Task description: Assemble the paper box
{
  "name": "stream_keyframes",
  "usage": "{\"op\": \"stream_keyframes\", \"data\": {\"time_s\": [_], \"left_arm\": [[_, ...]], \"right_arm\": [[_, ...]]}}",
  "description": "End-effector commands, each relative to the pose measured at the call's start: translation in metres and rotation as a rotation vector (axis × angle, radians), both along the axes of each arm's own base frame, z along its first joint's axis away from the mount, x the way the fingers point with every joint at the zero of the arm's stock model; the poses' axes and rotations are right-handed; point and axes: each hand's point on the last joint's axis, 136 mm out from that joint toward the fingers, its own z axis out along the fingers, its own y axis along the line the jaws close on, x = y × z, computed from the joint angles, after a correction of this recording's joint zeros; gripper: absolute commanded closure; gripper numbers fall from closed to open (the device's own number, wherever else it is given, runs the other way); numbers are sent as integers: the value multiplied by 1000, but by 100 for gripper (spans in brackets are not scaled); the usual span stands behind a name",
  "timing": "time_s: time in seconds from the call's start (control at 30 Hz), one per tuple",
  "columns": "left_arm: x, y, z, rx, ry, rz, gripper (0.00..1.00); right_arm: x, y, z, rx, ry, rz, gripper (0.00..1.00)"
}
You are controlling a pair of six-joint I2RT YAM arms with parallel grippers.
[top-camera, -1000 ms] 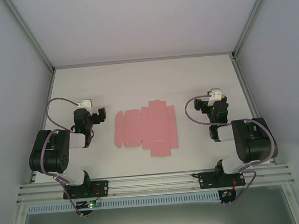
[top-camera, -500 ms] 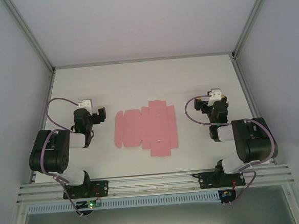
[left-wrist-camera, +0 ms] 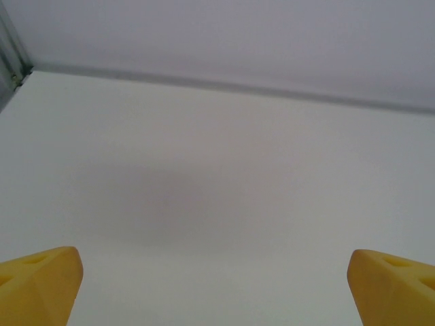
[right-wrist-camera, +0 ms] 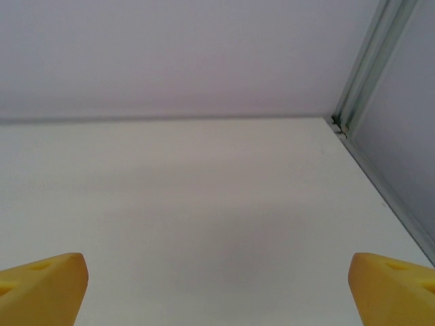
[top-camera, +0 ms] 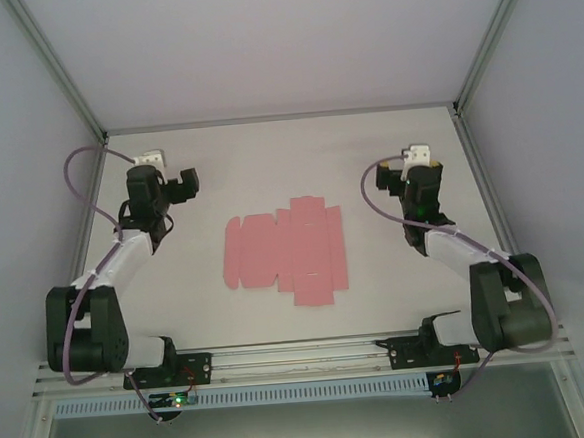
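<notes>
The paper box (top-camera: 284, 252) lies as a flat pink die-cut sheet with creases and flaps in the middle of the white table. My left gripper (top-camera: 172, 183) hovers to the sheet's far left, well apart from it. Across the table, my right gripper (top-camera: 410, 179) is off to the sheet's far right, also apart from it. In the left wrist view the yellow fingertips (left-wrist-camera: 39, 284) stand wide apart, and the left gripper (left-wrist-camera: 216, 288) is open over bare table. The right gripper (right-wrist-camera: 217, 288) is open too, its yellow fingertips (right-wrist-camera: 42, 286) spread with nothing between them.
An aluminium frame post (top-camera: 476, 66) and grey walls enclose the table (top-camera: 288, 159) at the back and sides. A rail (top-camera: 302, 357) runs along the near edge by the arm bases. The back right corner of the frame (right-wrist-camera: 338, 122) lies ahead of the right gripper.
Both arms have unfolded and reached away from their bases. The left gripper moved toward the back left, the right one slightly back. The pink sheet has not moved.
</notes>
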Motion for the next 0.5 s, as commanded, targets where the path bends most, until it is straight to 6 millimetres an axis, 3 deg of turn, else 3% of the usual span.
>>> {"op": "stream_keyframes", "data": {"time_s": [0.0, 0.13, 0.23, 0.33, 0.47], "left_arm": [[-41, -13, -48, -167, 240, -1, 0], [-59, -23, -48, -281, 263, 7, 0], [-74, -38, -58, -322, 340, -38, 0], [-86, -49, -71, -360, 403, -52, 0], [-99, -62, -89, -443, 477, -79, 0]], "right_arm": [[-18, 10, -16, 68, 178, -23, 4], [-30, 63, -20, 233, 277, 120, 9], [-43, 117, -30, 295, 397, 286, 11], [-55, 161, -48, 329, 508, 395, 16], [-63, 200, -78, 387, 646, 482, 23]]}}
